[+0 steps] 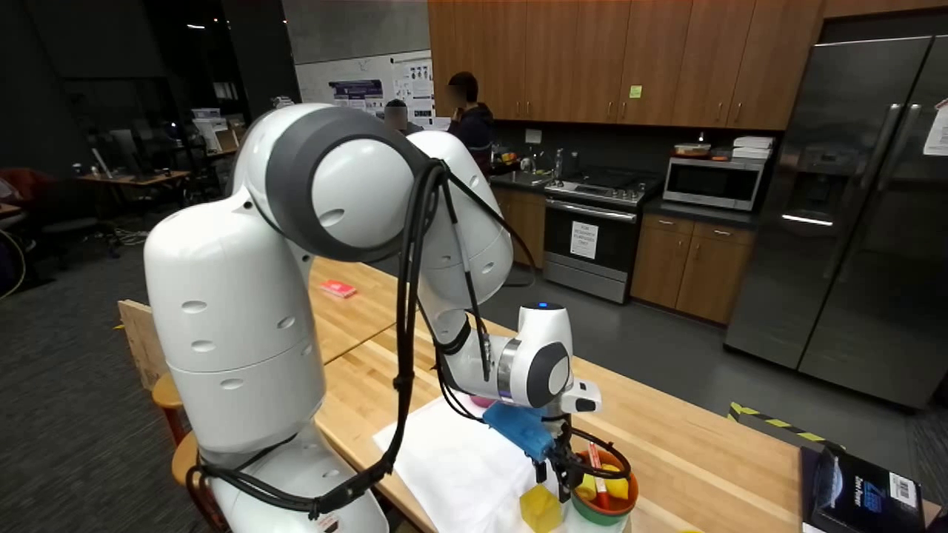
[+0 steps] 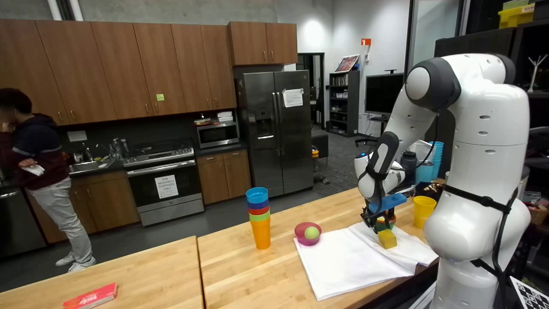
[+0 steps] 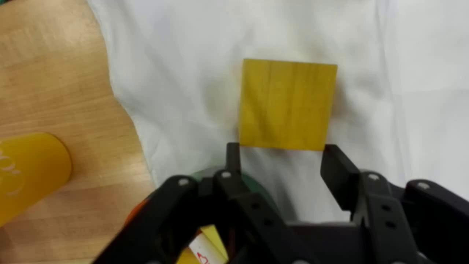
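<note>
Grasping the yellow block (image 3: pixel 287 104) by one edge in the claw (image 3: pixel 281 147), holding it tilted over the white cloth (image 2: pixel 347 262), just beside the bowl (image 1: pixel 598 516).

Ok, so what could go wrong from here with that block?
In the wrist view, the tips of the tool line up with only one edge of the block, so a hold there might slip. The bowl close beside the tool could get bumped. The wrinkled cloth below might bunch up.
</note>
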